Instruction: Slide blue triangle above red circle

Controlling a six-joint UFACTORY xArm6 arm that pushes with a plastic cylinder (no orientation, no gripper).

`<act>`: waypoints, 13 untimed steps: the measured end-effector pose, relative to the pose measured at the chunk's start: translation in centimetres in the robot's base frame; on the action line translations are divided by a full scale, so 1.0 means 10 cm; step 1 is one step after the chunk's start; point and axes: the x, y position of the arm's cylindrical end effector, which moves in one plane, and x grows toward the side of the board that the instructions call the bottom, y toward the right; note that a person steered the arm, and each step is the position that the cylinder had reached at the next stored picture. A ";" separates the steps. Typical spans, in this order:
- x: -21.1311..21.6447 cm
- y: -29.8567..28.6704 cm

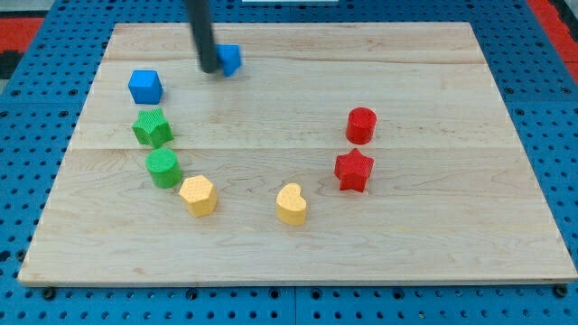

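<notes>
The blue triangle point(230, 60) lies near the view's top left of the wooden board point(298, 244), partly hidden by my rod. My tip point(209, 68) touches the triangle's left side. The red circle point(361, 125) stands right of centre, well to the right of and below the triangle.
A blue cube point(144, 87) sits left of my tip. Below it lie a green star point(153, 127) and a green circle point(164, 168). A yellow hexagon point(198, 195) and a yellow heart point(291, 204) lie lower down. A red star point(353, 171) sits just below the red circle.
</notes>
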 end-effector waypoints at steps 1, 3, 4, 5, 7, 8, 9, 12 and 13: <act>0.28 0.69; -0.22 -0.72; -0.47 -0.20; -0.42 0.67; -0.53 0.78; -0.87 0.03; -0.43 0.20; -0.16 1.13; -0.42 0.46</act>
